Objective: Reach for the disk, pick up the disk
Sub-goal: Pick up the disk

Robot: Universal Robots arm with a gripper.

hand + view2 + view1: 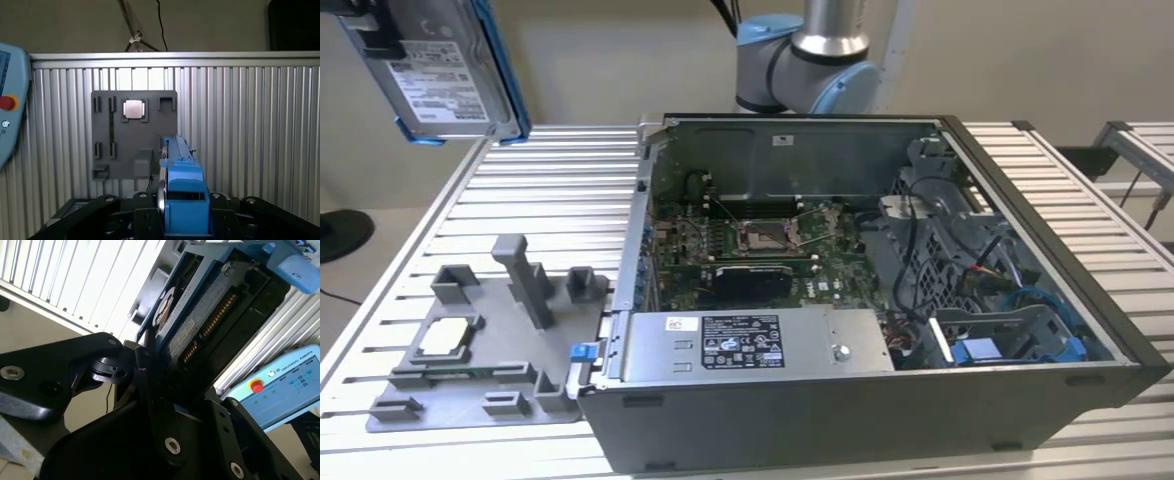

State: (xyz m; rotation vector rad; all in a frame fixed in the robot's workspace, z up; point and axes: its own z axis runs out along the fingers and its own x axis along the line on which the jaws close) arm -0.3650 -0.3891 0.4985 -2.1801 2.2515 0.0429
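Silver-tubed arm [831,25], light-blue joint caps [765,28], grey joint housing [801,75], black jaws linkage with silver screws [172,444].

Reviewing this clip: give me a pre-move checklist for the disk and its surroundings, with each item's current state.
1. Disk clamped in the gripper: ok.
2. Disk clear of the table: ok.
3. Chip seated in the grey fixture: ok.
4. Computer case open, interior exposed: ok.
5. Grip secure against slipping: cannot tell.
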